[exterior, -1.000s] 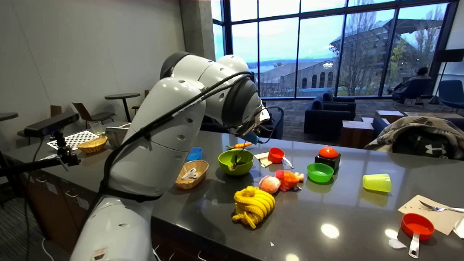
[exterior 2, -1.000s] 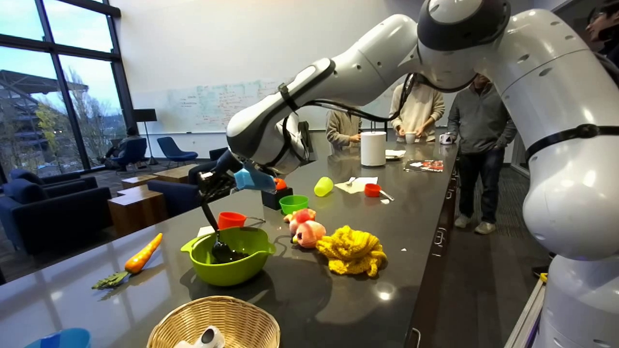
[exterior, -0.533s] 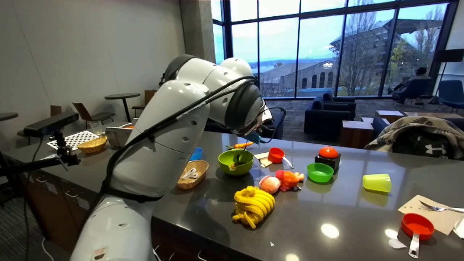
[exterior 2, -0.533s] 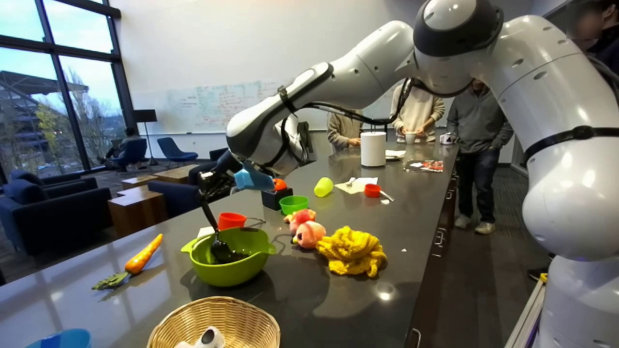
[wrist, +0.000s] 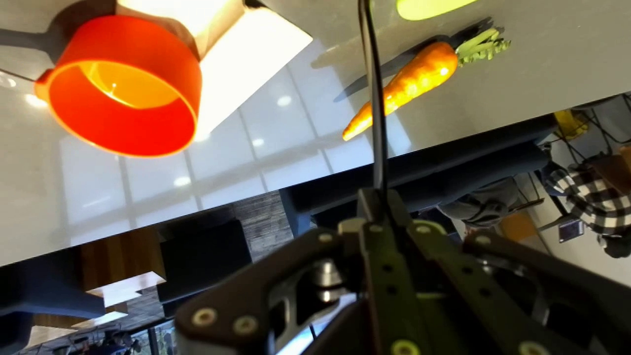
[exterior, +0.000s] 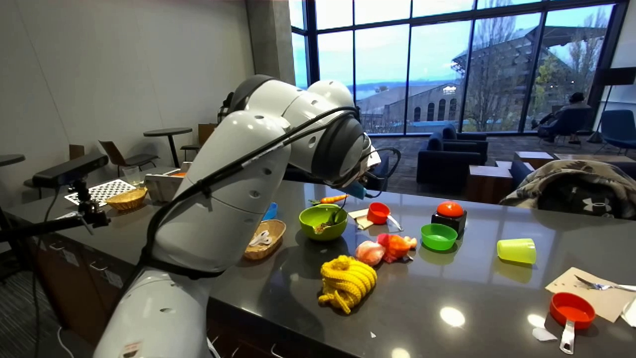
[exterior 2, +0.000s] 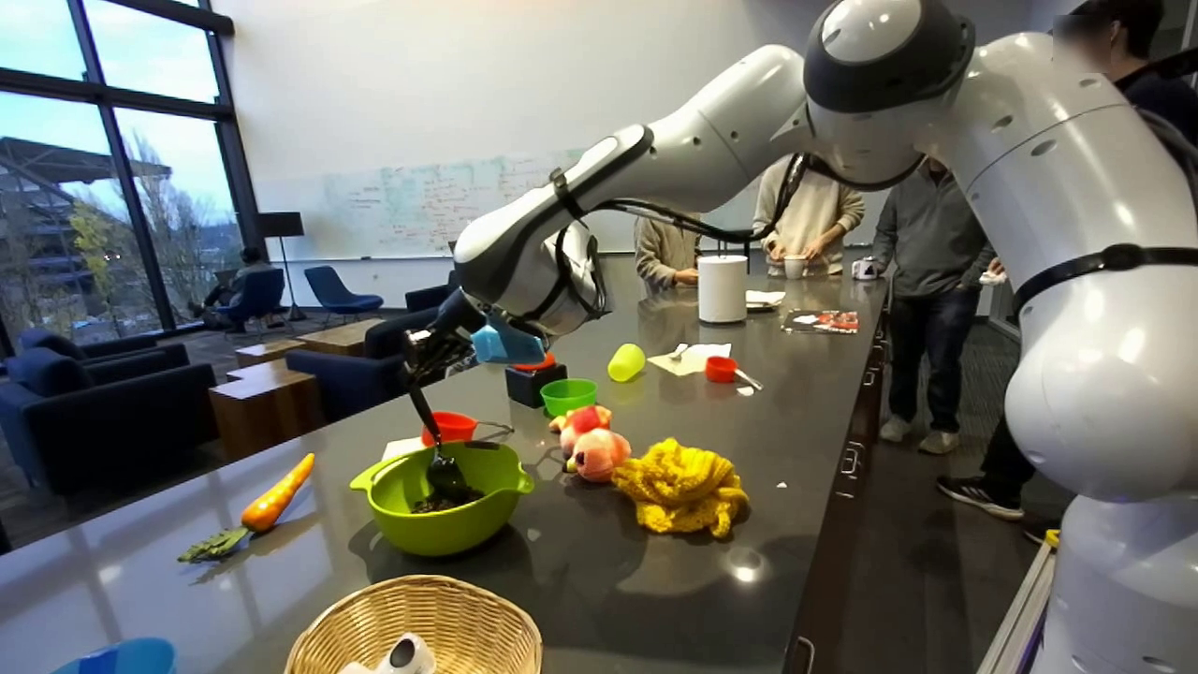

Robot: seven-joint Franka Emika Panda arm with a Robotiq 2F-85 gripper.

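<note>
Black gripper (wrist: 380, 203) clenched on a spoon (exterior 2: 445, 471)

Just right of the middle of the wrist view, the fingertips press together high on the thin handle, with hardly a gap between them. Holding so high is probably meant to clear the rim below, since the spoon's head sits down inside a green bowl (exterior 2: 449, 539), left of centre in the lower half of an exterior view. Dark bits (exterior 2: 438, 505) lie in the bowl; whether the spoon touches them I cannot tell, but the deep wall would help against spilling.

A red cup (wrist: 121, 96) fills the upper left of the wrist view, beside or partly on a pale napkin (wrist: 251, 69), and a carrot (wrist: 421, 71) lies at its upper right; both are apart from the bowl, which leaves the spoon free room. Farther out, below the centre of an exterior view, a pink toy (exterior 2: 599, 456) sits just beside a yellow cloth (exterior 2: 681, 489). At the bottom edge, a basket (exterior 2: 491, 622) contains a white thing (exterior 2: 412, 657).
</note>
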